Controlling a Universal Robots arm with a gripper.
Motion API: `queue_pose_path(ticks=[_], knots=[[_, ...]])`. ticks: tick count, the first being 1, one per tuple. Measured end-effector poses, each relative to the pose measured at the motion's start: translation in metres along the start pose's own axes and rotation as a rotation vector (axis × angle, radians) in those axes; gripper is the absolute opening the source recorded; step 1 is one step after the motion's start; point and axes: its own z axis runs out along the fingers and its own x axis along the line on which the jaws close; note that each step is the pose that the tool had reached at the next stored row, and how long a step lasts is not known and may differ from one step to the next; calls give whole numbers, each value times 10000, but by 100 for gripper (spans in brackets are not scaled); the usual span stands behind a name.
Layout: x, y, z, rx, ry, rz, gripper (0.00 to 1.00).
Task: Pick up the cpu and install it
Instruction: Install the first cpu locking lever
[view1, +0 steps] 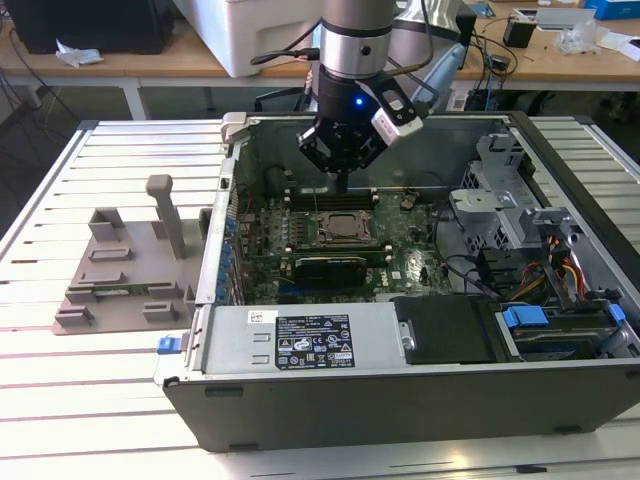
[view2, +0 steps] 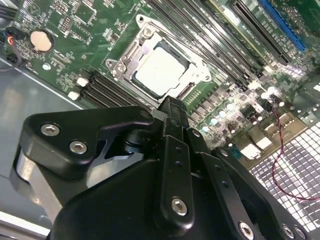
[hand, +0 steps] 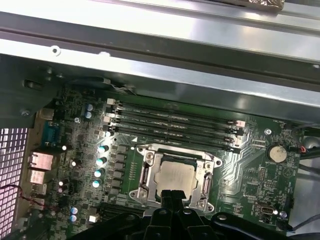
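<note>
One arm hangs over the open computer case (view1: 420, 400) on the slatted worktop (view1: 60, 400), and its end effector (view1: 342, 183) points straight down at the motherboard (view1: 400, 262). Fingers (view2: 172, 117) pinched together, nothing held between them. Directly beneath the fingertips, the cpu (view2: 159, 74) sits flat in its socket (view2: 120, 62), silver top showing in both wrist views (hand: 177, 176). Four memory slots (hand: 170, 125) run just beyond the socket, towards the case wall. Off beside the case, well away from the end effector, a grey holder (view1: 125, 270) rests on the worktop.
</note>
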Motion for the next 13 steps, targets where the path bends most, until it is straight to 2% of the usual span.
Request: queue_pose_path(ticks=[13], knots=[[151,24,3,0,0,0,11]])
